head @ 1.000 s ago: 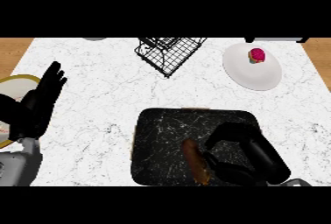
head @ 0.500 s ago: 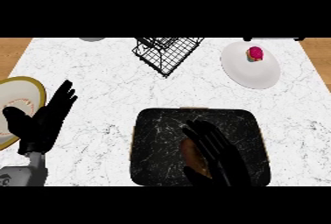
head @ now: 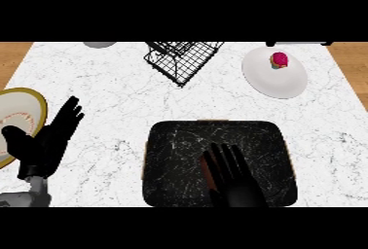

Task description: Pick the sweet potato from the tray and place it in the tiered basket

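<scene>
Right hand (head: 234, 181) lies over the black tray (head: 179, 146) near the bench's (head: 115, 97) front edge, fingers straight and open, gripping nothing. The sweet potato (head: 206, 174) is in the tray, a brown sliver showing beside those fingers. The tiered basket (head: 183, 61) sits at the far edge. Left hand (head: 46, 143) rests open at the left edge.

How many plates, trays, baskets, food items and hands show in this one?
Plates: 2, white plate and cream plate
Tray: 1
Basket: 1
Food: 2, sweet potato and pink food
Hands: 2, left hand and right hand
Total: 8
</scene>
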`<move>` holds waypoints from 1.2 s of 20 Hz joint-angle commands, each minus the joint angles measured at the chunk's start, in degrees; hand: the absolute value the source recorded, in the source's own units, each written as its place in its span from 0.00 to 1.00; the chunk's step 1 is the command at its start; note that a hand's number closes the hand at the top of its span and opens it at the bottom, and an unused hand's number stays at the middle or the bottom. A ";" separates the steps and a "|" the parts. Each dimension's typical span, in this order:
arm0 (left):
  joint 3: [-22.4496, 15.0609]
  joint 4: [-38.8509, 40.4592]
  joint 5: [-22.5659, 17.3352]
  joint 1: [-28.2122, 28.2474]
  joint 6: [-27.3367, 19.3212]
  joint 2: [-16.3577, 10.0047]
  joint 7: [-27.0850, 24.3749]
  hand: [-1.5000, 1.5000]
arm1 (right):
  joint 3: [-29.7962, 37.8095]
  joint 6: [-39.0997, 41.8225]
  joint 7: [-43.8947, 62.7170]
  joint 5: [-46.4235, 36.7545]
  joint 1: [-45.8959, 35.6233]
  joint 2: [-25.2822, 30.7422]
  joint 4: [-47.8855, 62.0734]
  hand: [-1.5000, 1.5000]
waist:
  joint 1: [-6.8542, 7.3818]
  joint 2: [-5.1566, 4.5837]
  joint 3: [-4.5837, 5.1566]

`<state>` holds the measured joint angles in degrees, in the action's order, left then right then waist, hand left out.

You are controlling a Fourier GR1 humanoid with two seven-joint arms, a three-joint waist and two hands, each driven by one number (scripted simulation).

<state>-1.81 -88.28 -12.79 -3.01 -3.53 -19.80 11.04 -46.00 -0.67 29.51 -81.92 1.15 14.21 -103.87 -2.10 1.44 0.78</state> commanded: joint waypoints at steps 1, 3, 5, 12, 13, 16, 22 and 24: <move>0.03 -1.03 0.10 0.79 0.25 -0.34 -0.18 0.50 | -5.88 16.62 10.11 -7.22 2.91 -3.18 0.14 0.00 | 0.58 -0.27 -0.12; 0.37 -0.78 -0.23 -0.35 0.99 -0.92 0.02 0.50 | -9.71 24.11 15.40 -10.06 3.04 -8.68 0.50 0.00 | 0.92 -0.68 -0.28; -0.32 -0.67 -0.46 0.28 1.17 0.44 -0.98 0.50 | -13.27 31.31 21.19 -11.21 1.16 -13.78 -0.36 0.00 | 1.90 -1.00 -0.41; -0.18 1.69 0.99 -3.16 1.05 1.27 -0.78 0.50 | -19.21 34.40 36.81 -4.81 -4.30 -13.94 1.20 0.00 | 2.23 -1.50 -0.73; -0.42 -0.46 0.15 -1.15 1.74 1.29 -0.83 0.50 | -19.04 33.79 38.43 -4.37 -5.95 -13.94 2.15 0.00 | 2.74 -1.44 -0.72; -0.54 -0.81 0.30 -1.87 2.58 0.59 0.54 0.50 | -16.70 29.35 39.76 -3.03 -6.74 -13.99 8.17 0.00 | 2.65 -1.50 -0.76; 0.19 2.10 0.87 -3.78 2.20 2.90 -0.35 0.50 | -11.29 24.74 35.28 -3.96 -9.05 -14.12 14.39 0.00 | 2.10 -1.51 -0.77; 0.24 -3.97 0.98 -0.61 1.76 1.52 2.98 0.50 | -13.15 23.50 38.20 -4.60 -9.25 -14.15 15.50 0.00 | 2.59 -1.37 -0.80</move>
<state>-1.92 -88.70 -11.77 -4.48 -1.55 -17.83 11.16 -59.02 24.50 60.14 -86.06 -6.96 1.19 -92.18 0.31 -0.01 0.02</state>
